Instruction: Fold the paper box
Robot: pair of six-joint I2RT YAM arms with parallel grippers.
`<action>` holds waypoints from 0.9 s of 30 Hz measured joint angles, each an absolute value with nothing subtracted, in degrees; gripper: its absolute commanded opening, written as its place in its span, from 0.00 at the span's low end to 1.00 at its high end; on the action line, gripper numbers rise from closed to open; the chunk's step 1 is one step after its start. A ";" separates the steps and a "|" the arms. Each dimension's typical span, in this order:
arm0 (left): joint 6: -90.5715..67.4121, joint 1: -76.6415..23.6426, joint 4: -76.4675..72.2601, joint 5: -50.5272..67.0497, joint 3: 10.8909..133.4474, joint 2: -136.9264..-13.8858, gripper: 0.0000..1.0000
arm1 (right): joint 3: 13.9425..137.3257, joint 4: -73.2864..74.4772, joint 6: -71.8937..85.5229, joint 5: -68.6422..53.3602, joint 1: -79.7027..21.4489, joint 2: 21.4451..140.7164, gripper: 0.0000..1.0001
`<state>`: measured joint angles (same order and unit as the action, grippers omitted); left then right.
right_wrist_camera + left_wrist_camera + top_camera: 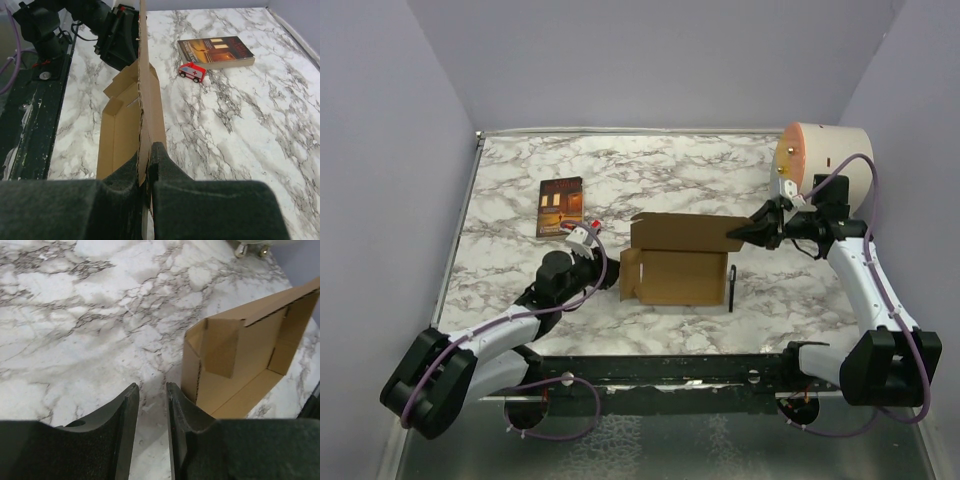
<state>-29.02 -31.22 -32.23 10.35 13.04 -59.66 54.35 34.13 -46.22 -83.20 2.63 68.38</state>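
Observation:
The paper box (675, 262) of brown cardboard lies mid-table, partly folded, with its tall lid panel standing upright along the far side. My right gripper (748, 232) is shut on that panel's right end; in the right wrist view the fingers (165, 160) pinch the upright cardboard sheet (146, 85) edge-on. My left gripper (610, 268) sits just left of the box by its side flap. In the left wrist view it (152, 390) is open by a narrow gap with only marble between the fingers, and the box's open corner (240, 365) lies to its right.
A dark book (560, 206) lies at the back left, with a small red and white toy ambulance (588, 232) beside it. A cream cylinder (825, 160) stands at the back right behind the right arm. A black pen (732, 285) lies right of the box.

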 measured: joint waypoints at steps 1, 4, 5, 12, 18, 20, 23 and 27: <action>-29.04 -31.22 -33.78 11.60 13.04 -60.40 0.32 | 54.17 34.04 -46.19 -83.15 2.63 68.38 0.01; -29.32 -31.22 -37.52 14.85 13.04 -61.25 0.32 | 53.69 33.47 -46.13 -82.94 2.63 68.40 0.01; -29.47 -31.22 -38.28 15.53 13.04 -61.25 0.32 | 53.45 33.23 -46.15 -82.70 2.63 68.40 0.01; -32.40 -31.24 -43.31 20.97 12.08 -62.52 0.37 | 50.81 31.57 -46.06 -81.01 2.63 68.40 0.01; -34.41 -31.24 -44.51 23.49 11.33 -65.67 0.40 | 49.54 30.39 -45.65 -80.40 2.63 68.40 0.01; -34.81 -31.24 -44.58 23.81 11.33 -66.52 0.40 | 49.50 30.15 -45.63 -80.40 2.63 68.40 0.01; -35.18 -31.24 -44.51 23.90 11.33 -67.16 0.44 | 49.47 29.78 -45.60 -80.38 2.63 68.38 0.01; -35.46 -31.24 -42.59 23.55 11.33 -63.90 0.56 | 49.30 29.45 -45.43 -80.16 2.63 68.38 0.01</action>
<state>-35.46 -31.24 -42.59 23.55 11.33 -63.90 49.30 29.45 -45.43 -80.16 2.63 68.38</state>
